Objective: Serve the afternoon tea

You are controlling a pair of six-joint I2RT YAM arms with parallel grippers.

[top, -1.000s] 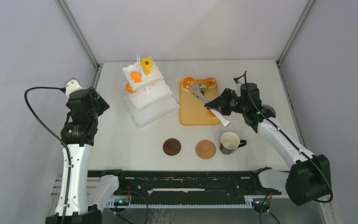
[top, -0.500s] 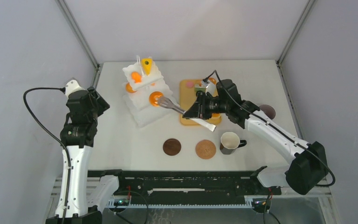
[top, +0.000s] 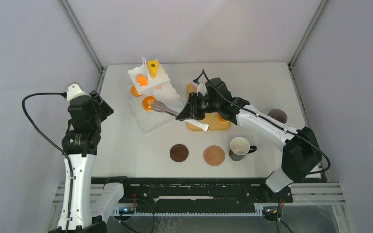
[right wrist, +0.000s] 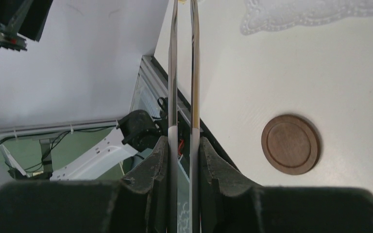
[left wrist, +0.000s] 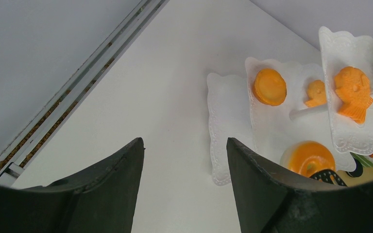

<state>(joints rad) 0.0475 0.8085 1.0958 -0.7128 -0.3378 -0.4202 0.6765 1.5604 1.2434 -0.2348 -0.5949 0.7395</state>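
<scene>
R jaws clamped on tongs (top: 172,111), tong arms squeezed near-parallel per wrist cam. Tong tips pinch an orange tart (top: 149,103) over the white tiered stand (top: 162,121), lower levels; which tier, can't tell. Tart lies left of R jaws, straight down the tongs' long axis, running right-to-left over the counter (top: 126,145). L jaws apart, empty, farther from the stand, parked by left edge. Next imo: lower + release on the stand. Tight: other pastries (left wrist: 270,86) and upper tier's rim crowd it.
</scene>
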